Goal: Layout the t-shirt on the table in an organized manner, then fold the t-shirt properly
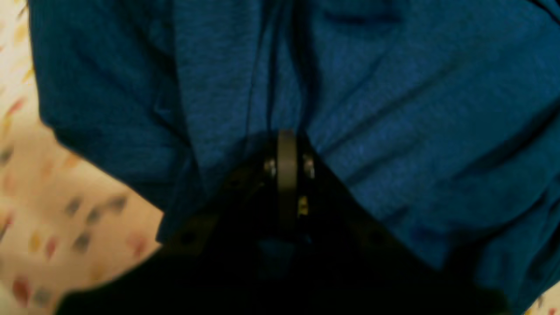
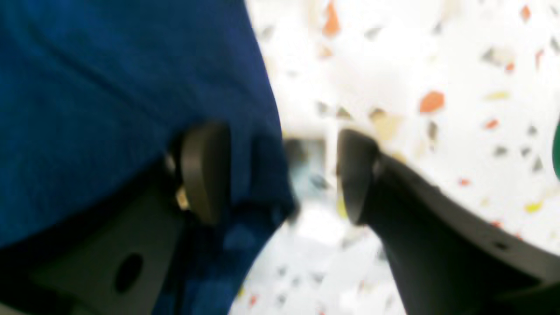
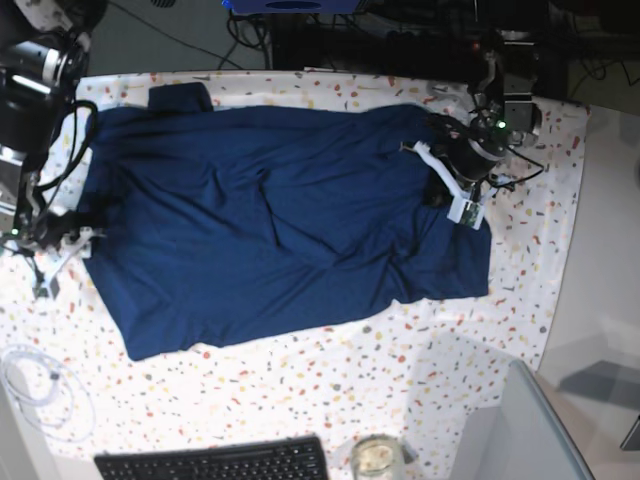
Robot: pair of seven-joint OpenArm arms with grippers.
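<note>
t-shirt (image 3: 270, 220) long axis left-right (spread flat on table (image 3: 470, 340))

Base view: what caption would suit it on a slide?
Two arms spread a navy t-shirt over a speckled table, one tool pinching its edge.

I can read no text, label, brand, number or sign in any view. The t-shirt (image 3: 280, 220) under my tools is plain, with no print. The keys of the keyboard (image 3: 215, 462) at the near edge of the worktop (image 3: 300, 380) are too small for me to read, and both wrist views are blurred.
</note>
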